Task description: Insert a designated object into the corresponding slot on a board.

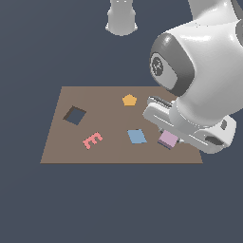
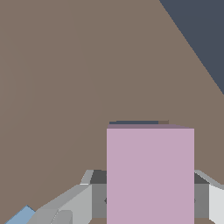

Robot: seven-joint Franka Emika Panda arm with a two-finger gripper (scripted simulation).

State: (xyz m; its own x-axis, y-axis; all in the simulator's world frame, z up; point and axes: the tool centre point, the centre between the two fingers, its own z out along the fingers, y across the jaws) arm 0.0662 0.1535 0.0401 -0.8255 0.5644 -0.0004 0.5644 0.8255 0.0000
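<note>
A smooth, matte lilac block (image 2: 150, 175), square-edged, sits clamped in the hand (image 1: 167, 137) at the flat brown board's (image 1: 109, 152) edge on the exterior view's right, with a sliver of dark slot (image 2: 133, 123) just beyond it. Nearby lie a flat blue tile (image 1: 136, 136), an orange pentagon (image 1: 129, 99), a pink E (image 1: 93, 140) and a diamond cutout (image 1: 74, 115).

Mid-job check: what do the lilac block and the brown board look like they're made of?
Lilac block: flat, matte, untextured colour with no glare, maybe plastic or painted wood; a render can't settle it. Brown board: uniform matte brown, no grain or shine, so possibly fibreboard, uncertain.
</note>
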